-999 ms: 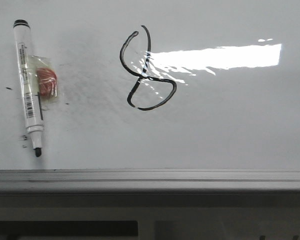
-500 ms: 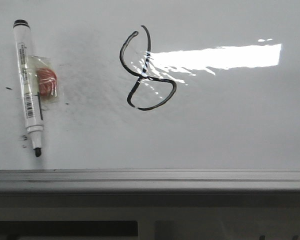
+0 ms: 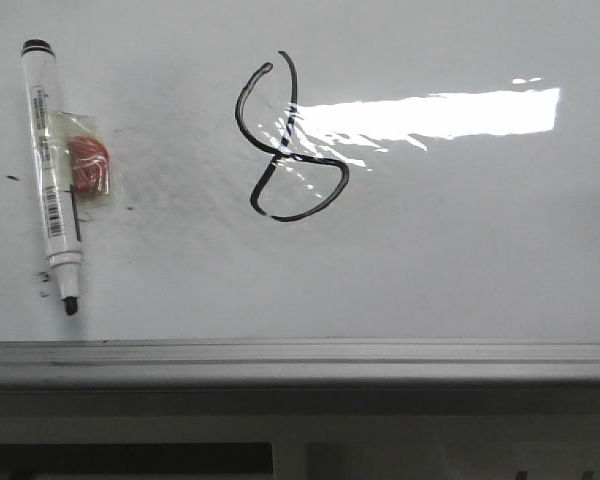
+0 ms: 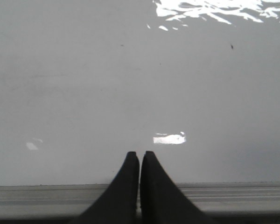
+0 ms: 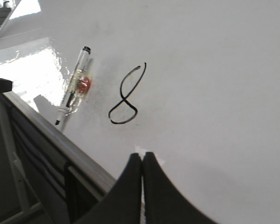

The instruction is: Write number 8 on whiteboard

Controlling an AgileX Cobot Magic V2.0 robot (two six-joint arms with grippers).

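The number 8 (image 3: 290, 140) is drawn in thin black marker on the whiteboard (image 3: 460, 240), tilted, its top loop not closed; it also shows in the right wrist view (image 5: 126, 95). A white marker (image 3: 52, 170) with a black tip and a red taped lump lies flat at the board's left, uncapped tip toward the near rail; it also shows in the right wrist view (image 5: 73, 86). My left gripper (image 4: 139, 156) is shut and empty over bare board near the rail. My right gripper (image 5: 143, 157) is shut and empty, near of the 8. Neither gripper shows in the front view.
A grey metal edge rail (image 3: 300, 360) runs along the board's near side. Bright glare (image 3: 430, 115) lies across the board right of the 8. Small black ink specks (image 3: 15, 178) sit near the marker. A dark frame (image 5: 32, 154) stands below the rail.
The whole front view has shifted slightly: the marker and the 8 sit a few pixels left. Nothing was taken hold of or let go.
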